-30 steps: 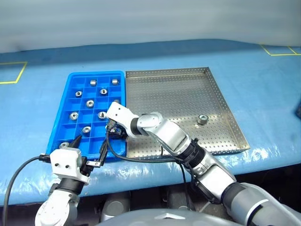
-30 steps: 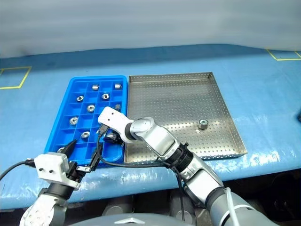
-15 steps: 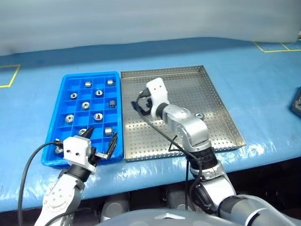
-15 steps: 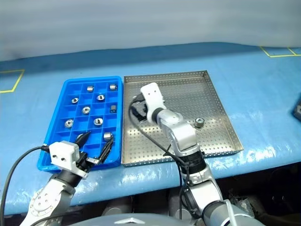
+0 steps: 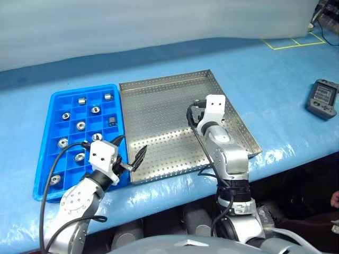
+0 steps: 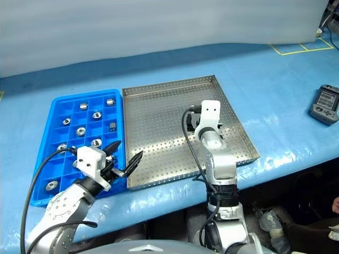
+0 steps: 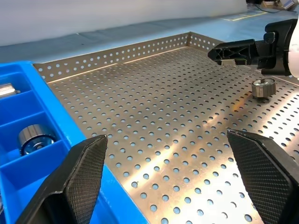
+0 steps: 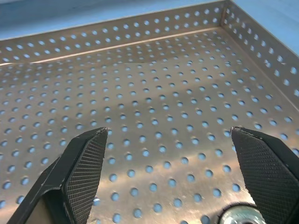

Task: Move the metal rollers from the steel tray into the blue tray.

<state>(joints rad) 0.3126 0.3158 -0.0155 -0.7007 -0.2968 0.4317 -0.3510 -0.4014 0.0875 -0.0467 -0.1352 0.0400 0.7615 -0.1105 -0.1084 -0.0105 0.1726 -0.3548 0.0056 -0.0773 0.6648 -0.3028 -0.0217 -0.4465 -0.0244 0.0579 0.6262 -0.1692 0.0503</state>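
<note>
The blue tray [image 5: 85,89] lies on the left with several metal rollers [image 5: 80,125] in its compartments. The steel tray [image 5: 159,111] sits beside it on the right. One metal roller [image 7: 264,87] stands on its perforated floor near the right rim. My right gripper [image 8: 169,133] hangs open and empty low over that floor, with the roller [image 8: 240,215] just below and short of one fingertip. My left gripper [image 5: 130,149] is open and empty at the near edge, where the two trays meet, and it points across the steel tray.
A black handheld device [image 5: 322,99] lies on the blue table cover at the far right. Yellow tape marks [image 5: 288,42] run along the back right. The table's front edge is close in front of both trays.
The view has swung right. My right gripper has left the blue tray, opened wide and crossed to the steel tray's right side. My left gripper has edged toward the steel tray.
</note>
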